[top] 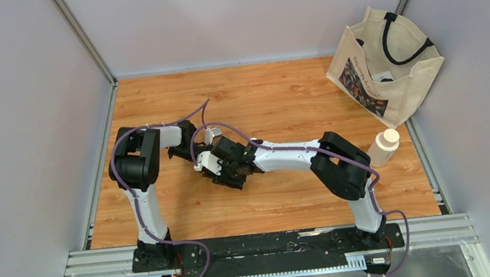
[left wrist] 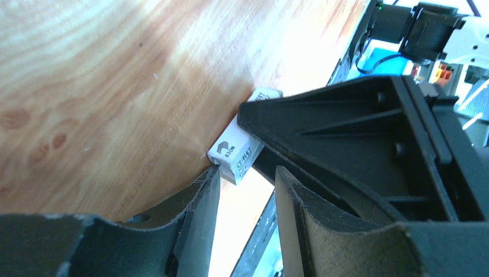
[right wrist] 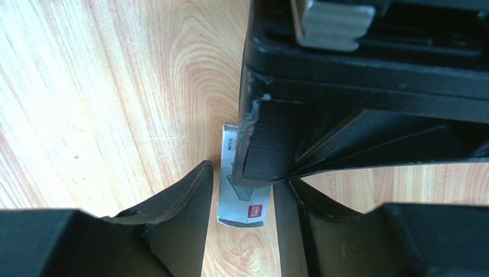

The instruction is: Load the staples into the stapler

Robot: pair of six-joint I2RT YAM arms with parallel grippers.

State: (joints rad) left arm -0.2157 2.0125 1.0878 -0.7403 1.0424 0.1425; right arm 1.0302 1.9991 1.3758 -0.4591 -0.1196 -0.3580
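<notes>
1. While both arms meet mid-table in the top view, the left gripper (top: 195, 154) and right gripper (top: 222, 172) crowd one spot. What's between them is too small to read here. Tote bag (top: 388, 70) at 2 o'clock has its mouth open, contents not legible. White capped bottle (top: 382, 147) at 3 o'clock stands upright, contents hidden. No stapler made out.
2. Left wrist: a small white staple box (left wrist: 233, 151) sits at 12 o'clock off the left fingertips, its end just at them. The jaws are part-spread; can't tell if they're pinching. A right gripper finger overlaps the box from 3 o'clock.
3. Right wrist: the box sits in the gap between the right fingers, but those jaws are still part open around it. The staples are likely inside, not clearly seen. Judgement: the strip is light, stiff, slick and breaks apart easily, so pinch its long sides mid-length, gently.
</notes>
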